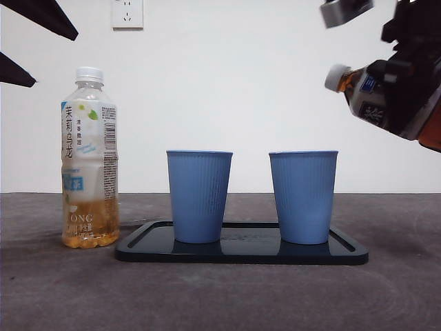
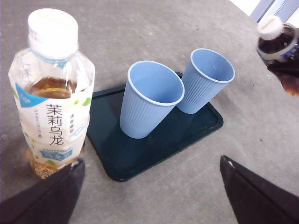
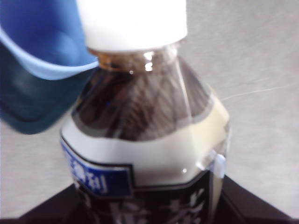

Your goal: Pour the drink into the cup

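My right gripper (image 1: 413, 96) is shut on a dark tea bottle (image 1: 365, 93) with a white cap, held tilted above and to the right of the right blue cup (image 1: 303, 196). The bottle fills the right wrist view (image 3: 145, 135), with that cup's rim (image 3: 42, 70) behind it. It also shows in the left wrist view (image 2: 280, 51). A second blue cup (image 1: 199, 195) stands to the left on the dark tray (image 1: 241, 252). Both cups (image 2: 152, 98) (image 2: 208, 79) look empty. My left gripper (image 2: 149, 186) is open, raised near the tray and the pale bottle.
A pale oolong tea bottle (image 1: 89, 158) with a white cap stands upright on the grey table (image 1: 220, 296), left of the tray; it also shows in the left wrist view (image 2: 53, 93). A white wall with a socket (image 1: 127, 14) is behind.
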`<action>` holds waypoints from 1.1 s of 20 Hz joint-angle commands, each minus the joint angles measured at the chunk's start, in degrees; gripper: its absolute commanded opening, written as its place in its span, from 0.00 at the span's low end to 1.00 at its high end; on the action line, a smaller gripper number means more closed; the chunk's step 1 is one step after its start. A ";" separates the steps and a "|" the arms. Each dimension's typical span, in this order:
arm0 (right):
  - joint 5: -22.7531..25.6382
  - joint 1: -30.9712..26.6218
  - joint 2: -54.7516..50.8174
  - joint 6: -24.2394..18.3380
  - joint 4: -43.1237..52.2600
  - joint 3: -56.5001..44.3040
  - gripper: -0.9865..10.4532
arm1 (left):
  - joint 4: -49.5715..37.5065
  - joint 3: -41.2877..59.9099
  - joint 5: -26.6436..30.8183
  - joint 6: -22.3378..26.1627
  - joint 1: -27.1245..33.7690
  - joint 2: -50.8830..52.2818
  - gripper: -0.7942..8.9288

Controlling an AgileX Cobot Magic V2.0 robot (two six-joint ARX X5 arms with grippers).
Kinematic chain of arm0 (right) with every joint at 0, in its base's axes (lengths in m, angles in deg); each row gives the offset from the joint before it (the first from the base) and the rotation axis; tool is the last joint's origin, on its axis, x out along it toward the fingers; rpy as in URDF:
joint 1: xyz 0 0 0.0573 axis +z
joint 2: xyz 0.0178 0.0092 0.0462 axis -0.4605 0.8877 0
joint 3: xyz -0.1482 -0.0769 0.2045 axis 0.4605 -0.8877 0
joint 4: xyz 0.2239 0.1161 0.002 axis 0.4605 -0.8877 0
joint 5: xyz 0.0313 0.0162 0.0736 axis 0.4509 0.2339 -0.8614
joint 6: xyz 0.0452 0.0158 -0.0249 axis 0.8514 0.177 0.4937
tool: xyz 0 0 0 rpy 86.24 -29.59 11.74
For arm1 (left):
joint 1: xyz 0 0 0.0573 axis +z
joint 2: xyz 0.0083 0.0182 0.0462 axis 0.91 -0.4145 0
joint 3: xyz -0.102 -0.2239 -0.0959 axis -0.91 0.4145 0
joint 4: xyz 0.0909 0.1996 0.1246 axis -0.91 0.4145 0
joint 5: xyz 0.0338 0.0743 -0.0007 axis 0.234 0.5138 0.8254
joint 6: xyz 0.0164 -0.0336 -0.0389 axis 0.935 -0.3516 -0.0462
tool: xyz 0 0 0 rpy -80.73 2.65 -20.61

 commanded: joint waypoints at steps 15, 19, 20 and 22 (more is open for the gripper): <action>20.50 6.21 9.86 -16.46 -1.60 5.46 0.25 | -0.79 -0.48 0.09 0.04 -0.22 -0.33 0.56; 23.93 7.23 11.10 -19.78 -0.94 5.46 0.25 | -0.76 -0.48 0.07 -0.02 -0.22 -0.33 0.56; 24.20 7.37 11.21 -20.44 -0.90 5.46 0.25 | -0.76 -0.48 0.07 -0.02 -0.22 -0.33 0.56; 24.20 7.63 11.26 -20.94 -0.44 5.46 0.25 | -0.76 -0.48 0.07 -0.04 -0.22 -0.33 0.56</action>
